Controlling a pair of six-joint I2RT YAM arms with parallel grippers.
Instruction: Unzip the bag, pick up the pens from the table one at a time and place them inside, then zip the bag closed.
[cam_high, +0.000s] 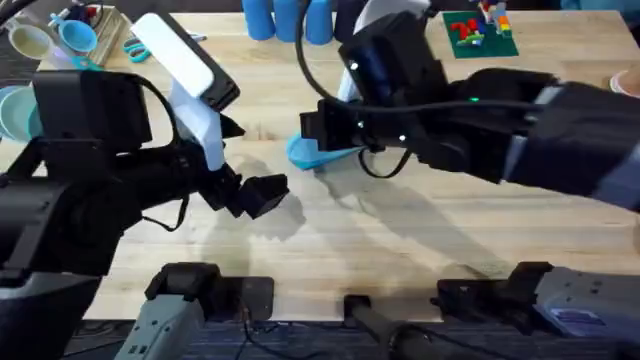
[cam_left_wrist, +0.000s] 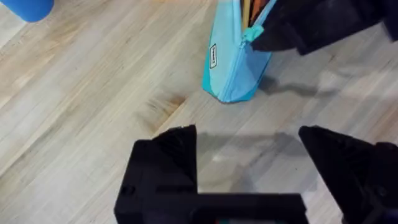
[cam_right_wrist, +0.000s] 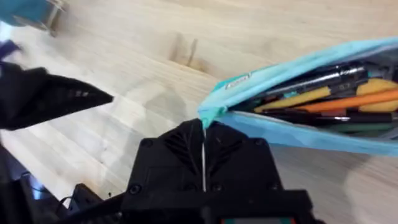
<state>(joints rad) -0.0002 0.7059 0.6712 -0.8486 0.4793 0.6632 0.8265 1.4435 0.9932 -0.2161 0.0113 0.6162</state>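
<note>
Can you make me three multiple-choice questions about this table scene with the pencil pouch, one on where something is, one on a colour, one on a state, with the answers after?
1. Where are the pens?
A. inside the pencil pouch
B. loose on the table
C. in a cup

2. What colour is the pouch?
A. red
B. light blue
C. green

3. How is the right gripper?
A. wide open above the pouch
B. shut on the pouch's zipper end
C. shut on a pen

Answers: 1 A, the right wrist view shows pens lying in the open pouch. 2 B, light blue fabric in every view. 3 B, its fingers meet at the pouch's tip.
</note>
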